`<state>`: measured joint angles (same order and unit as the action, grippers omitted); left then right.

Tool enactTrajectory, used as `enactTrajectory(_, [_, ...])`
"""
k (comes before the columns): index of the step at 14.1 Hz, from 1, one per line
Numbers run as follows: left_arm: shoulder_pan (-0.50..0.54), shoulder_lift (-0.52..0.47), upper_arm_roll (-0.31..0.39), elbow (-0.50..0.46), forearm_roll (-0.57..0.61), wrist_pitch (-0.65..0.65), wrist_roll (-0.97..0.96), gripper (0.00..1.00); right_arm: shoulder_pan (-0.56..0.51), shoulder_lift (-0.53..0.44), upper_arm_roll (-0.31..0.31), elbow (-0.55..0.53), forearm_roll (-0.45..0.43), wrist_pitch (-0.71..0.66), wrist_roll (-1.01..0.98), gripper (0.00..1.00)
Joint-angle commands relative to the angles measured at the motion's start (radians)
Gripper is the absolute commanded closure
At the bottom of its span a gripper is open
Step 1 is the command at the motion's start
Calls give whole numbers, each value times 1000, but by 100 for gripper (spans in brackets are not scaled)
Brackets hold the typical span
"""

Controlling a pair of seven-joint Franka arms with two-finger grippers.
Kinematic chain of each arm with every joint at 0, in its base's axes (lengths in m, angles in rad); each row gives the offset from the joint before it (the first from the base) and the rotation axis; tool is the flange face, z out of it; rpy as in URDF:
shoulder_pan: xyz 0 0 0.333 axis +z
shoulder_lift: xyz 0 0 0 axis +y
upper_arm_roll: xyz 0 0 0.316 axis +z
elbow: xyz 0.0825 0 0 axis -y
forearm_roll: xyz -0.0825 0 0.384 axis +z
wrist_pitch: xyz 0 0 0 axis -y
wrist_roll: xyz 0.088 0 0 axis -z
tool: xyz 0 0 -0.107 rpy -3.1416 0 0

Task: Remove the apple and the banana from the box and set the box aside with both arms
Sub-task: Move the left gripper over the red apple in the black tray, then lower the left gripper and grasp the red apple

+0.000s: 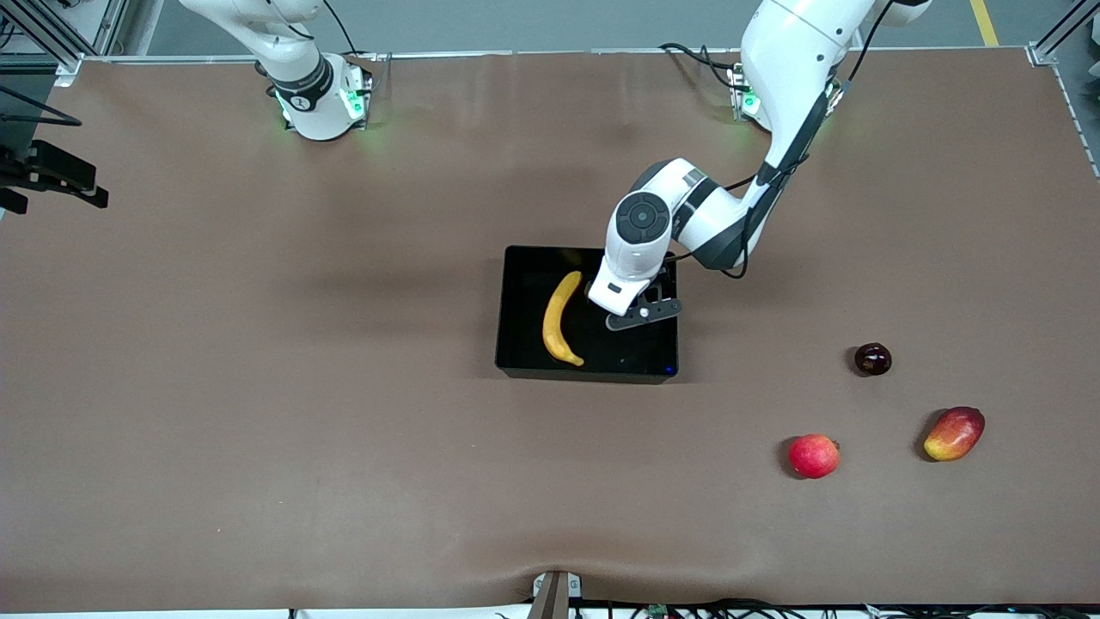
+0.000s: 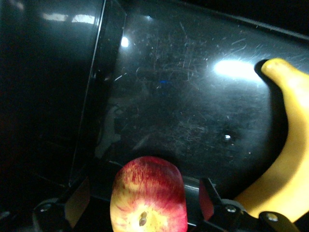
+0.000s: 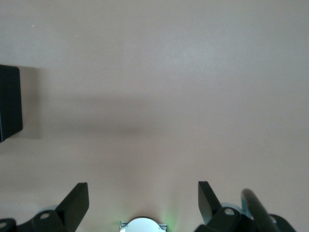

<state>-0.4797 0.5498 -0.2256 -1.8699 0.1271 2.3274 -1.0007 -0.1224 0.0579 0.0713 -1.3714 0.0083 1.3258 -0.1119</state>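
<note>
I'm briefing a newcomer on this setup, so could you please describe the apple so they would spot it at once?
Find the black box mid-table, holding the banana. The apple lies inside it, between the open left gripper's fingers. It is small, red with yellow streaks; the other round fruits lie on the table outside the box.

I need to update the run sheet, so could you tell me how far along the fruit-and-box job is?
Nothing looks finished: the banana and apple are both in the box. In hand: the left gripper is down in the box, fingers open either side of the apple. The right gripper waits open over bare table. Left: lift both fruits out, then move the box aside.
</note>
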Motion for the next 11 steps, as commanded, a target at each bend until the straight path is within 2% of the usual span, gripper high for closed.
enactTrajectory(1, [-10, 13, 2, -3, 13, 23, -47, 0, -5, -20, -1, -15, 6, -4, 3, 0])
enactTrajectory(8, [-11, 24, -23, -3, 3, 21, -84, 0, 1, -20, 1, -14, 6, -2, 3, 0])
enactTrajectory(9, [-11, 22, -24, -5, 3, 20, -85, 2, 0, -20, -1, -14, 6, -2, 3, 0])
enactTrajectory(11, [-13, 19, -29, -5, 3, 14, -85, 22, 1, -20, -1, -15, 7, -2, 3, 0])
